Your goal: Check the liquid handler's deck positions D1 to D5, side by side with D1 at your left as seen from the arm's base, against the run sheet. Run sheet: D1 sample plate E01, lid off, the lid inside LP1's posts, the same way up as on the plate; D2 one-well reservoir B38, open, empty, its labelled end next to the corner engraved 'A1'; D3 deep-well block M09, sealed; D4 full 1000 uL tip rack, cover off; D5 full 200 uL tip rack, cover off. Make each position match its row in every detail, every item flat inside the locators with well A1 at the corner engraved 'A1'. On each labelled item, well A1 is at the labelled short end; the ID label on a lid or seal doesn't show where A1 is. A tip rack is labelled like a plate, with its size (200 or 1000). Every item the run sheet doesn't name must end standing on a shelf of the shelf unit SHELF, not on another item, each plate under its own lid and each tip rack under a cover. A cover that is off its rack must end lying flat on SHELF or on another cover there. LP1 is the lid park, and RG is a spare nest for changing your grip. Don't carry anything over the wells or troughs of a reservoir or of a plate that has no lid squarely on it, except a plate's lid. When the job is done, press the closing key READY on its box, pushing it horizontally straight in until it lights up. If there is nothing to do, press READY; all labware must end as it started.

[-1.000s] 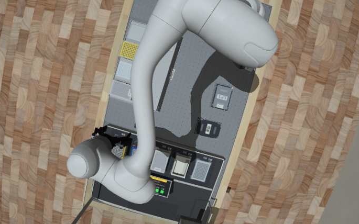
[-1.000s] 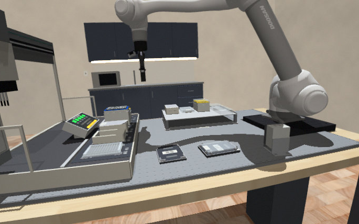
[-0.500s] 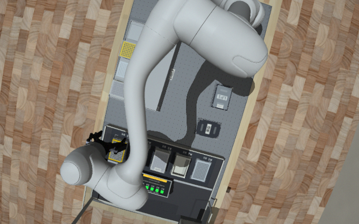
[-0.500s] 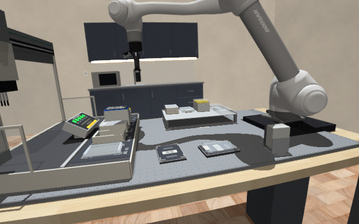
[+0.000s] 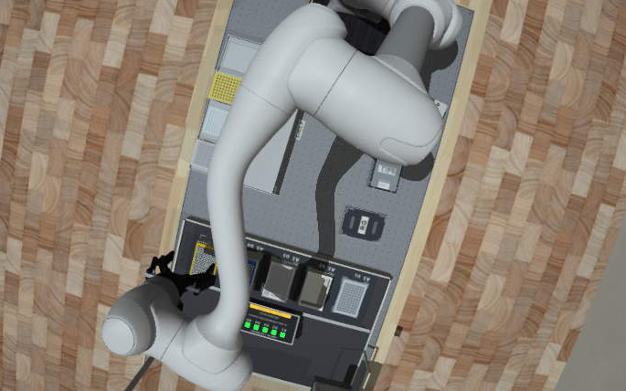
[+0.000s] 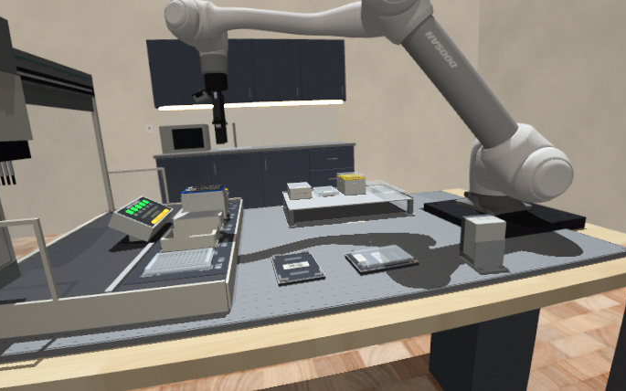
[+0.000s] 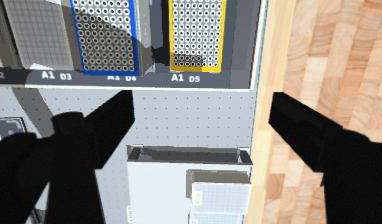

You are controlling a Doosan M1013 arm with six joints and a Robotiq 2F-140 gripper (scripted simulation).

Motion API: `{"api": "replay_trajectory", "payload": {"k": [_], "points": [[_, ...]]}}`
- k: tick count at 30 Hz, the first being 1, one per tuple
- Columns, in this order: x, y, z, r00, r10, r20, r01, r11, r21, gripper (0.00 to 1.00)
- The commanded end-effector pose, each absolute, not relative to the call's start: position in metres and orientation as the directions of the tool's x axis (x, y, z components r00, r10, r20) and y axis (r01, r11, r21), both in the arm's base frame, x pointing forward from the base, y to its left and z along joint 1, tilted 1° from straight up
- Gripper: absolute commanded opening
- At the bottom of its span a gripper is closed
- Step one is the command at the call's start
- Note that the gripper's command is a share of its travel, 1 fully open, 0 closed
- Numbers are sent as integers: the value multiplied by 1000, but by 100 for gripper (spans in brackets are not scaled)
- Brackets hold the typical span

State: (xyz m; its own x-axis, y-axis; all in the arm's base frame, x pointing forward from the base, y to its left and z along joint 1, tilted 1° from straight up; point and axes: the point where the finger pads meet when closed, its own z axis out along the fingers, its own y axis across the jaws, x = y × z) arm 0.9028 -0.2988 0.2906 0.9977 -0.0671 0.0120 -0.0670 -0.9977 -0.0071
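My gripper [image 7: 202, 106] is open and empty, high above the table between the deck and the shelf unit; it also shows in the side view [image 6: 219, 132] and the top view [image 5: 179, 280]. In the wrist view the yellow-framed tip rack [image 7: 197, 32] sits uncovered at D5, the blue-framed tip rack [image 7: 107, 37] at D4 and the grey sealed block [image 7: 39, 32] at D3. The reservoir [image 5: 314, 289] is at D2 and the open sample plate [image 5: 350, 297] at D1. A clear lid [image 6: 380, 257] lies in LP1.
The shelf unit [image 6: 346, 201] carries a clear cover [image 5: 237, 53], a yellow rack [image 5: 224, 87] and two pale plates [image 5: 214, 121]. The RG nest [image 6: 298, 269] stands beside LP1. The READY box [image 6: 482, 240] is near the arm's base. The table edge runs at the right of the wrist view.
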Motion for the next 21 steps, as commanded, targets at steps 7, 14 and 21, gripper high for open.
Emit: {"api": "replay_trajectory", "payload": {"k": [7,14,21], "points": [[946,-297,292,997,-72,11,-72,-997,-14,79],[968,-299,293,997,-73,11,-73,-997,-14,79],[968,-300,294,997,-74,14,-73,-997,-13,79]]}}
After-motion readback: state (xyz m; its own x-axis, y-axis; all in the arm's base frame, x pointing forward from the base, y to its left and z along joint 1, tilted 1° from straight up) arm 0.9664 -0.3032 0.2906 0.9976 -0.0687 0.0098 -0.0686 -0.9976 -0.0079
